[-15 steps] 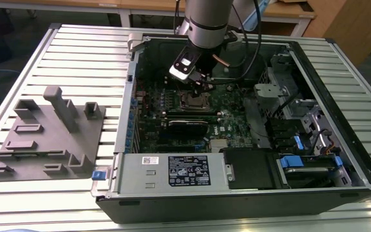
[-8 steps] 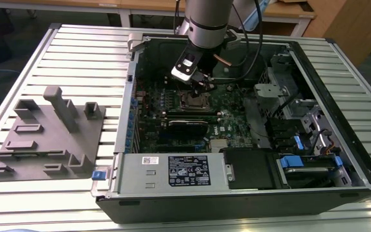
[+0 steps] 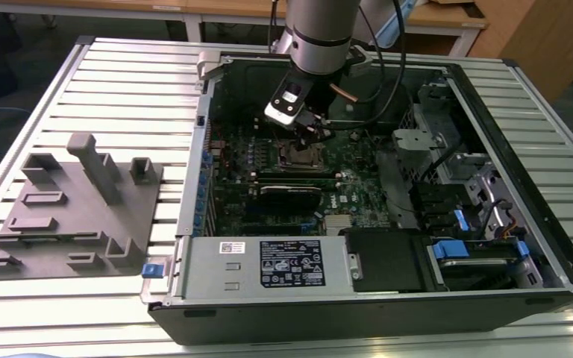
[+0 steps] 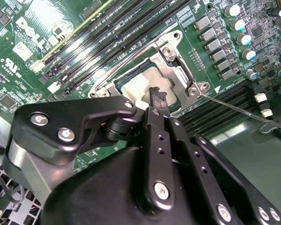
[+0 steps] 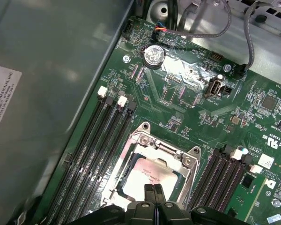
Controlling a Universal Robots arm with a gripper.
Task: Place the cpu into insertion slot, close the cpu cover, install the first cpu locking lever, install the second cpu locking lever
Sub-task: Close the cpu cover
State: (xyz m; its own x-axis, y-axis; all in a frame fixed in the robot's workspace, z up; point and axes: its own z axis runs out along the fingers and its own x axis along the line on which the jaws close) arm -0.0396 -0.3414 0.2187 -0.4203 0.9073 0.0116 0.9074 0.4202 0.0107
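Gripper: We saw the gripper (image 5: 153,188) reaching down into the open computer case (image 3: 525,149). Its fingertips were pressed together with nothing between them, and they hung just above the socket area.
Why clenched: We judged that the closed tips served as a single narrow point for pushing or hooking small metal parts, not for carrying anything.
Cpu: The cpu (image 5: 147,176) lay flat in the insertion slot (image 3: 301,155), with its dull silver top facing up. We took the seating step as done.
Cpu cover: The cpu cover (image 5: 152,143) appeared to lie down over the chip, framing it through its window. We could not tell whether it was fully pressed home.
Locking lever: In the second wrist view a thin wire lever (image 4: 234,107) stretched away from the socket corner across the memory slots (image 4: 215,117). We read it as unlatched, which would leave the cover unclamped.
Second lever: A similar rod (image 4: 131,51) ran along the far side of the socket, and we could not tell its state.
Surroundings: The green motherboard (image 5: 187,103) sat in the case on a slatted table (image 3: 117,82). A grey fixture (image 3: 68,216) lay well apart on the exterior view's left.
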